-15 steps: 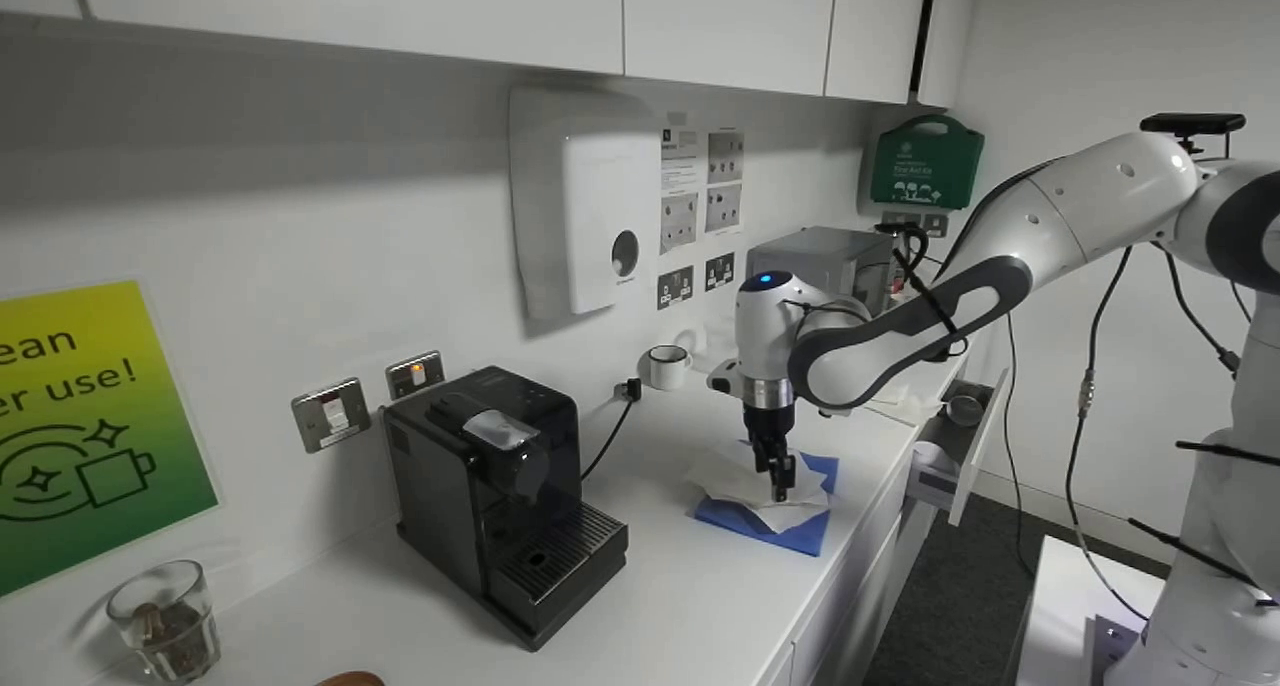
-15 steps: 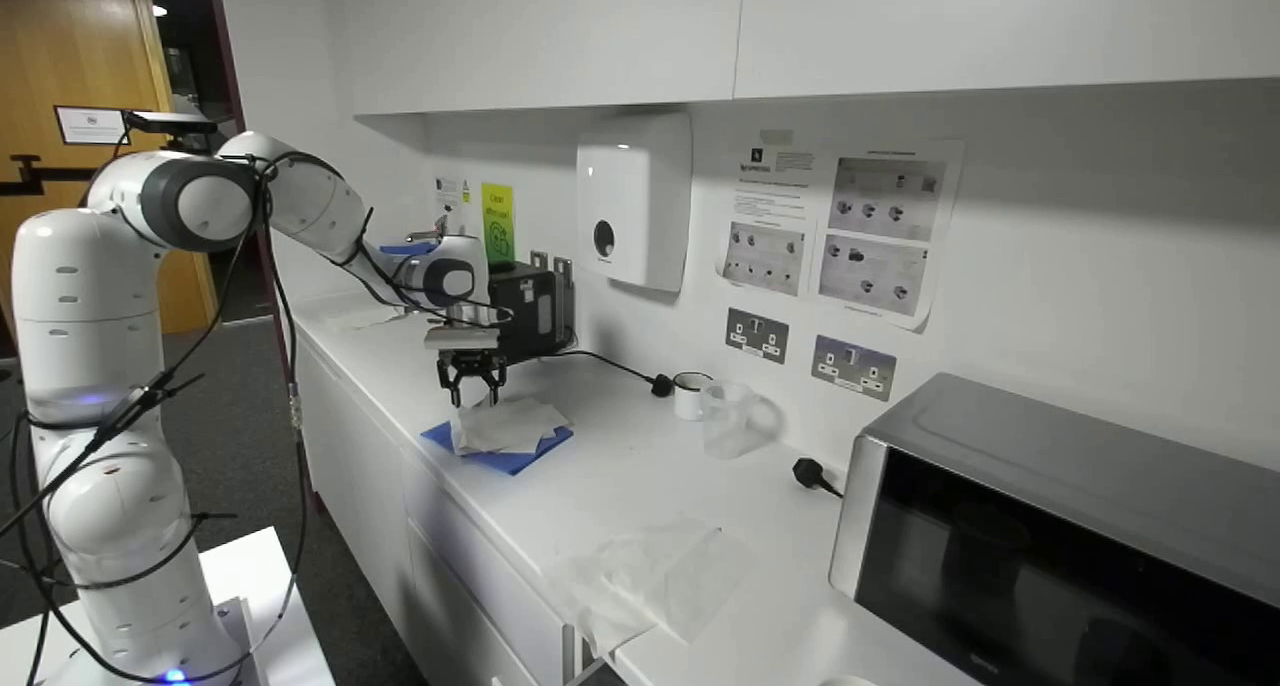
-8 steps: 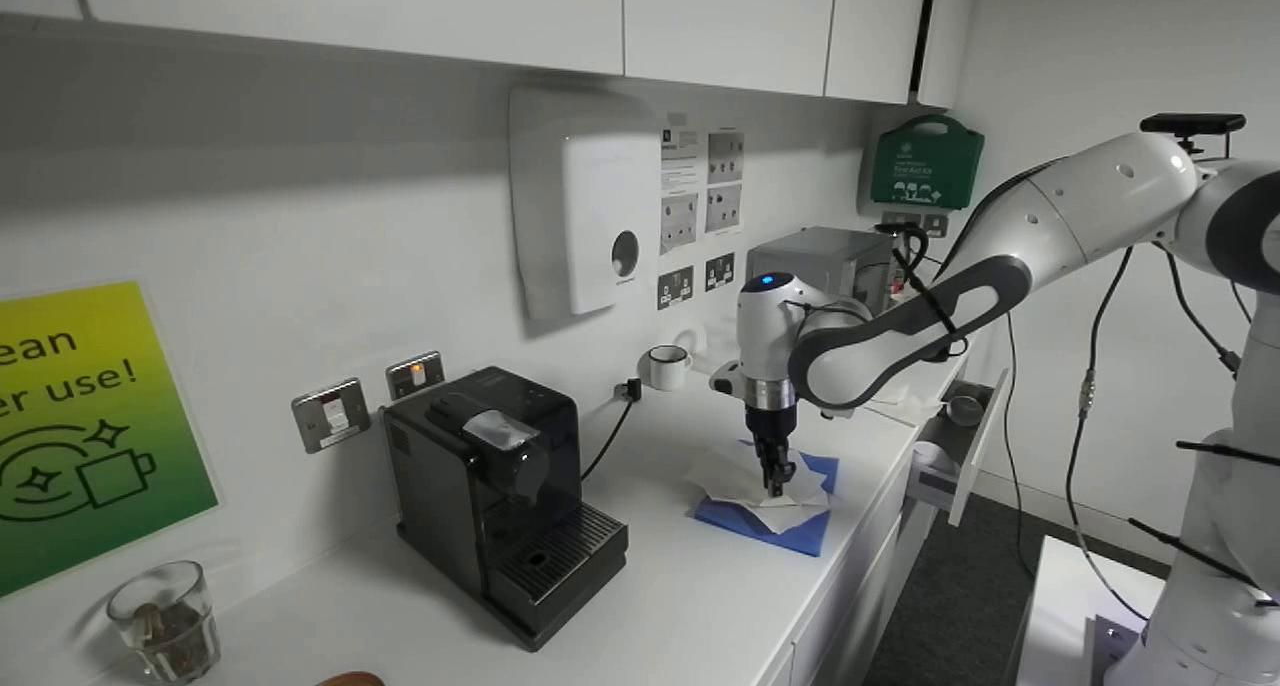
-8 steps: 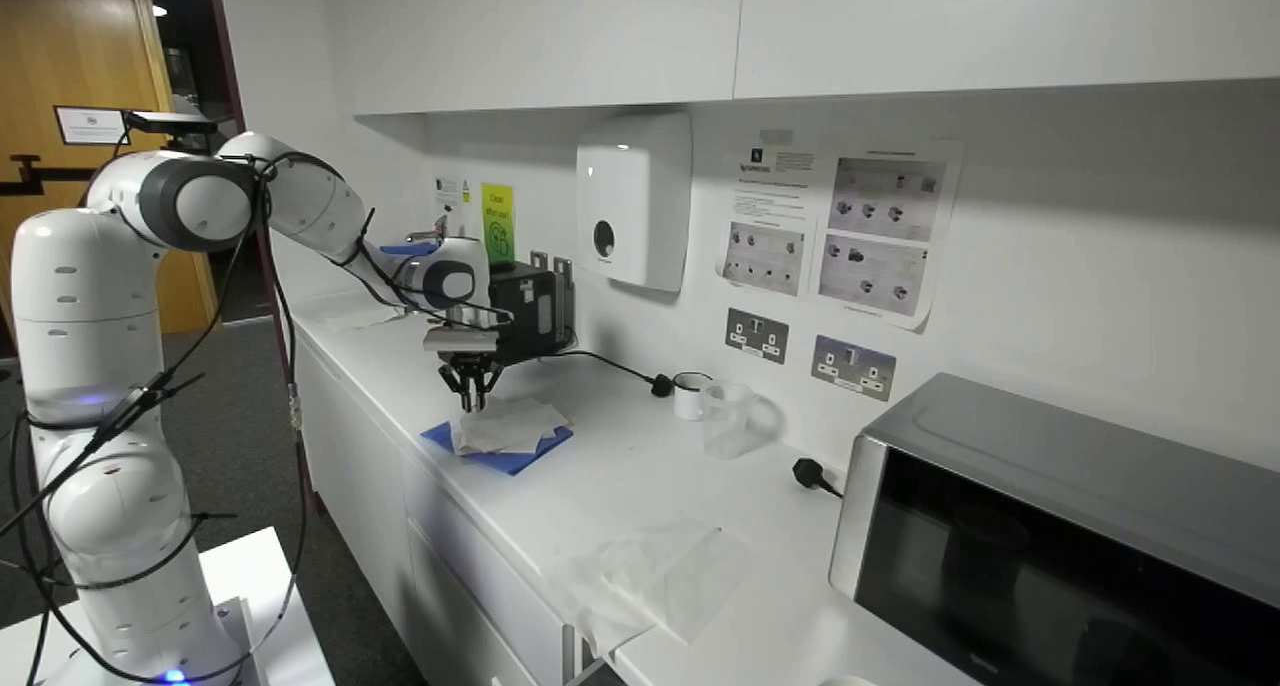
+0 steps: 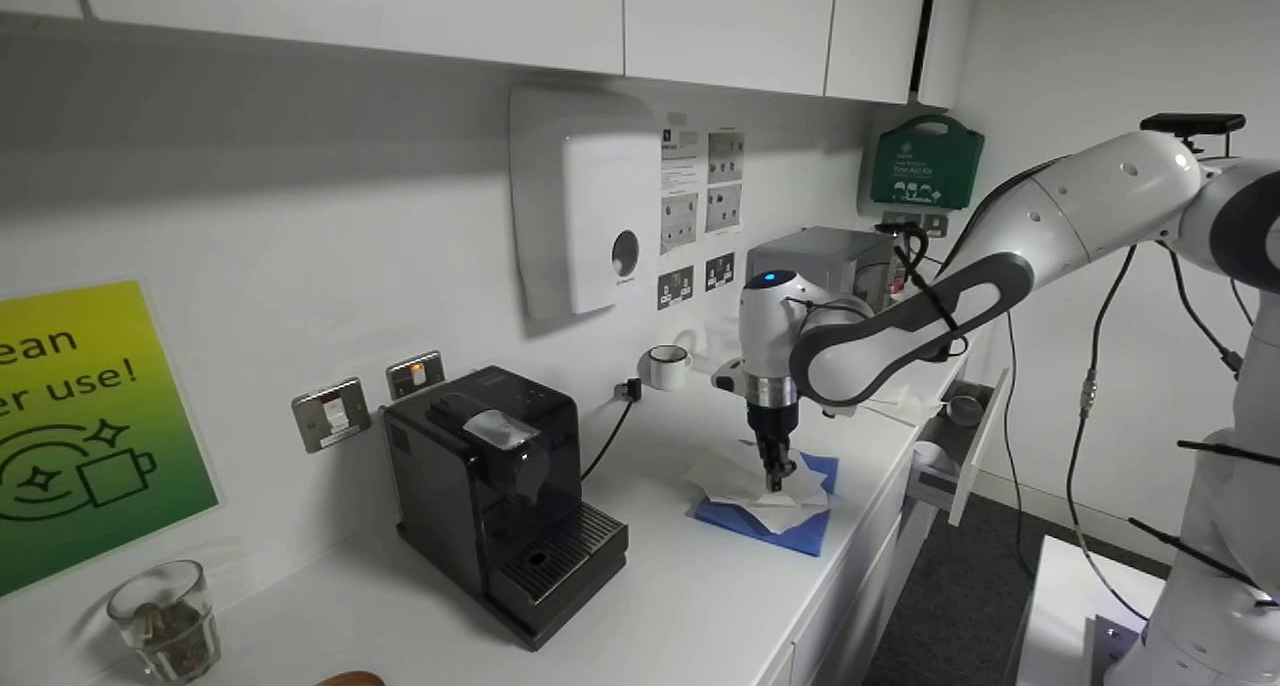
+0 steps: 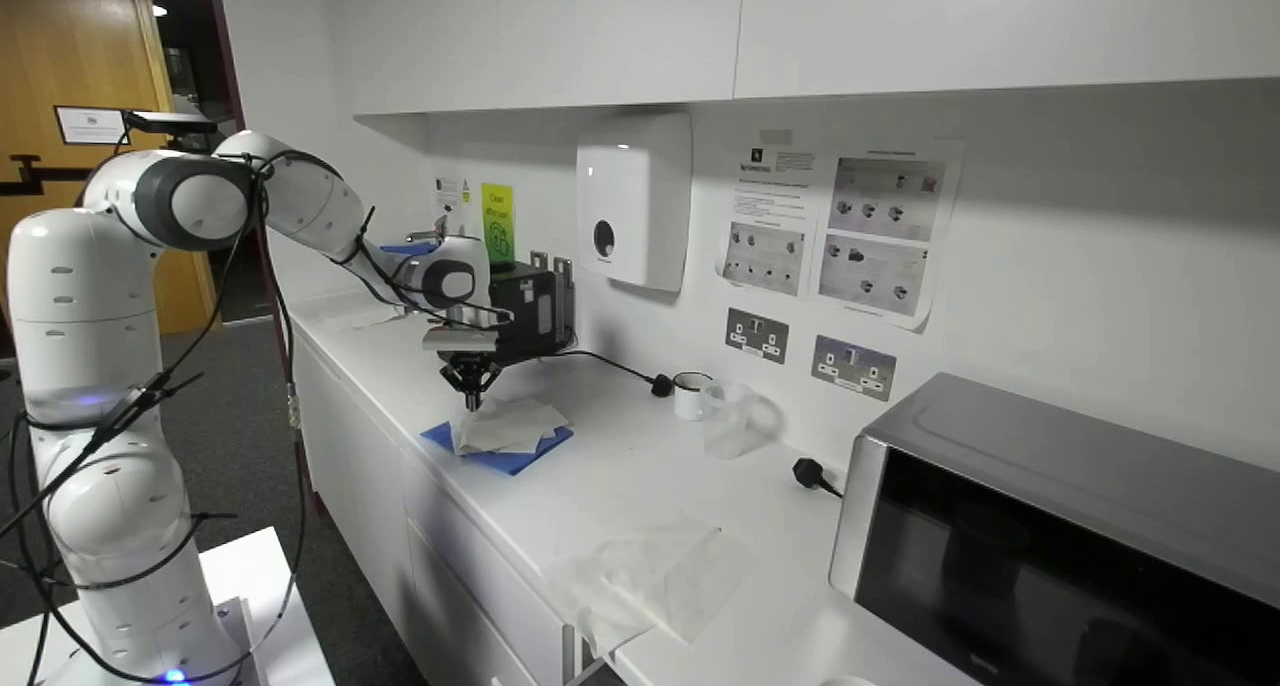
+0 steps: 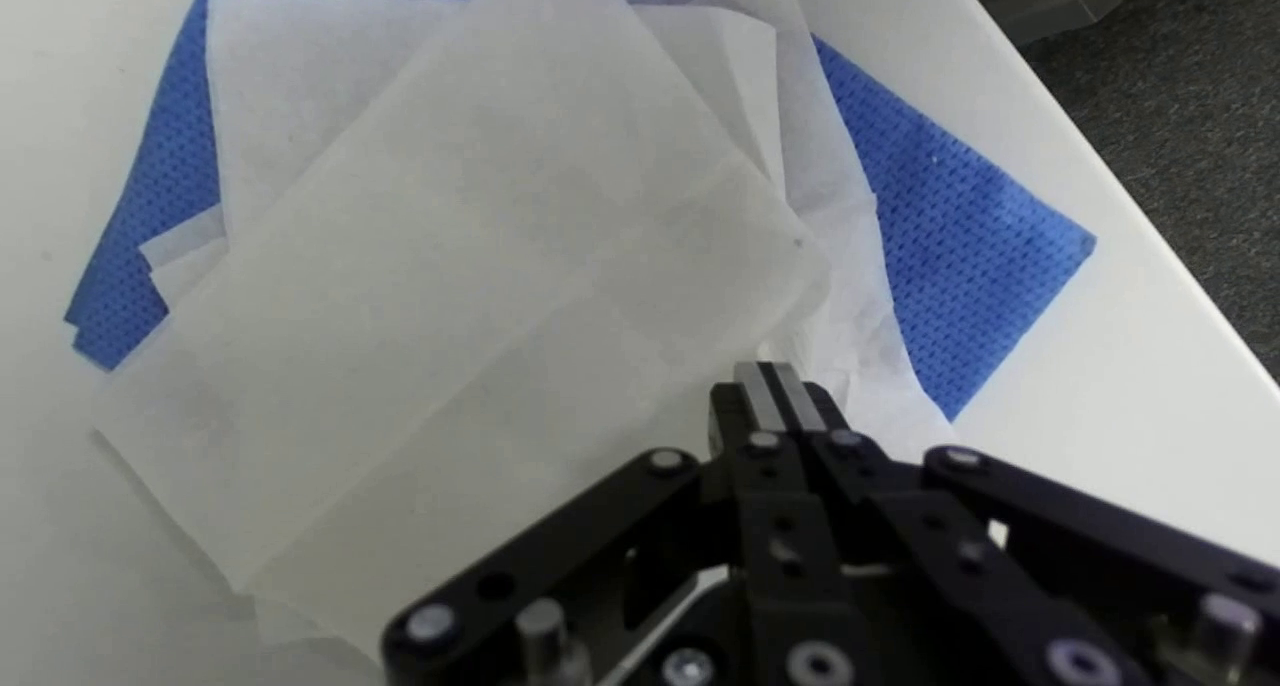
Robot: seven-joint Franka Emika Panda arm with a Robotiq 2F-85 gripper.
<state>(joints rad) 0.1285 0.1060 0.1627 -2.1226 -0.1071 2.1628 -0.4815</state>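
The hand (image 7: 776,368), fingers together, points down at the paper (image 7: 450,266) just under its tips; whether a fold is pinched cannot be told. That steep approach probably suits thin, flat sheets. The blue cloth (image 7: 980,236) lies under the paper. The tabletop (image 7: 1120,416) ends near the hand; wider room opens towards the mug (image 5: 665,374).

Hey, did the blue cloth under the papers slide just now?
No. Compared with the coffee machine in an exterior view, the blue cloth lies right where it was, even though the robot's hand has closed.
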